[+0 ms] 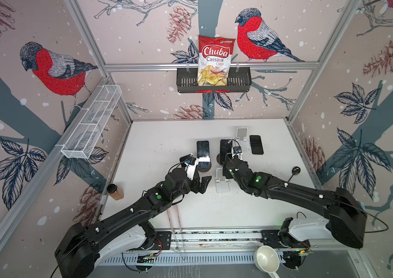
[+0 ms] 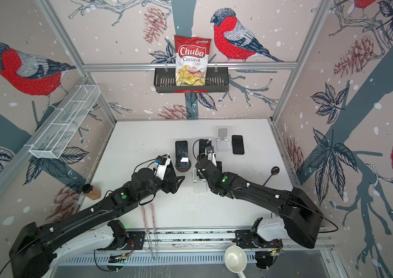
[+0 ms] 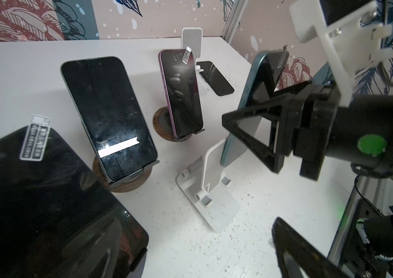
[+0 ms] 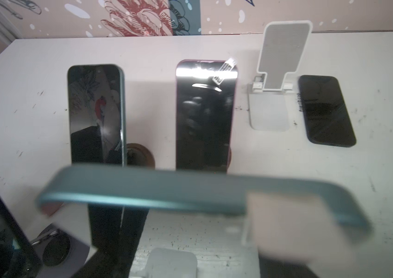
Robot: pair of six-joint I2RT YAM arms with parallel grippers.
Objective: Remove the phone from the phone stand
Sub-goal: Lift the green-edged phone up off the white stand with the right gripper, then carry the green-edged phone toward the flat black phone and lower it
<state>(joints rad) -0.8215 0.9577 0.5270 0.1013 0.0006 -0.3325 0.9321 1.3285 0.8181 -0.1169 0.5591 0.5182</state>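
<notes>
With the right gripper (image 3: 244, 119) clamped across the teal-edged, dark-screened phone (image 3: 248, 96), which is lifted off the white folding plastic stand (image 3: 211, 190), and the left gripper (image 1: 203, 184) spread wide nearby, an oblique pull could snag the stand's backrest and topple it.

Only clear text I read: chip bag (image 1: 215, 60), in both top views, standing in black basket (image 1: 241, 83) on back wall rail. White script on red: "Chuba". Below it, dark "Cassava", then red "Chips". Green logo (image 1: 226, 41) at bag top: too small. Sticker on near phone (image 3: 46, 204): fine print, illegible. Tabs on purple phone (image 4: 205, 115), teal phone (image 3: 249, 92): same.
</notes>
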